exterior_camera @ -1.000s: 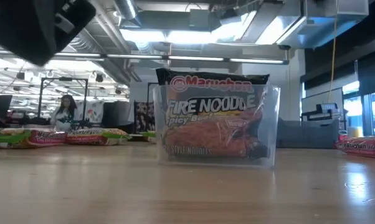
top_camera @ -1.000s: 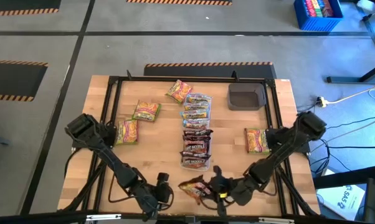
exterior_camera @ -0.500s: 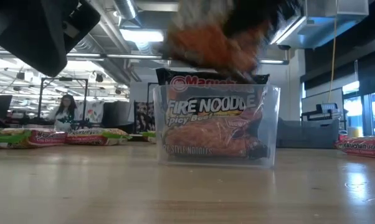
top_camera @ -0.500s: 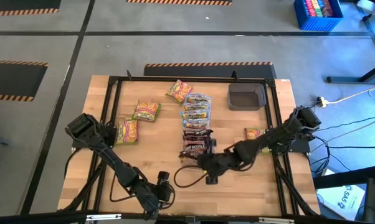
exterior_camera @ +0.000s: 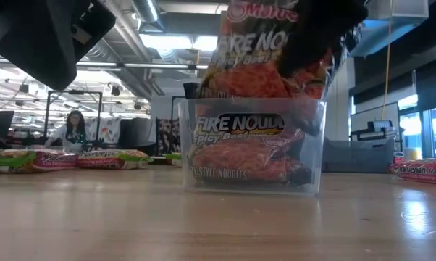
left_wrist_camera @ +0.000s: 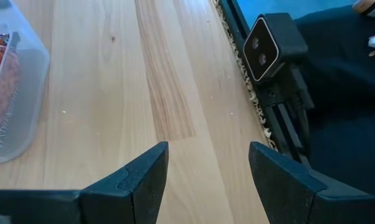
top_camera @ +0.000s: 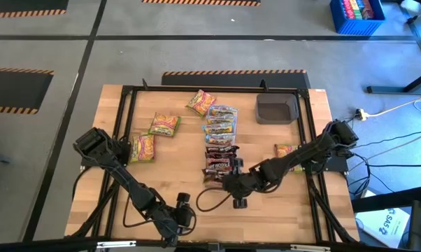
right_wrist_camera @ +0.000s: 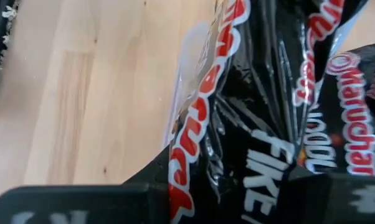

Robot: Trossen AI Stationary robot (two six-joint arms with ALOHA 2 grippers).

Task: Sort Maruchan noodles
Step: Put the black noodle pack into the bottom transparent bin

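A dark grey tray (top_camera: 276, 109) sits near the table's (top_camera: 266, 217) far edge.

Four yellow packets (top_camera: 164, 124), one grey tray (top_camera: 276, 109).

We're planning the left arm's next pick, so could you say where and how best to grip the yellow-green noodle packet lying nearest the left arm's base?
Probably from straight above: the yellow-green packet lies flat and alone on the table, long side running away from the near edge. Close across its narrower width, mid-body or along a crimped end seam, where the left gripper, now open near the table's front, can span it.
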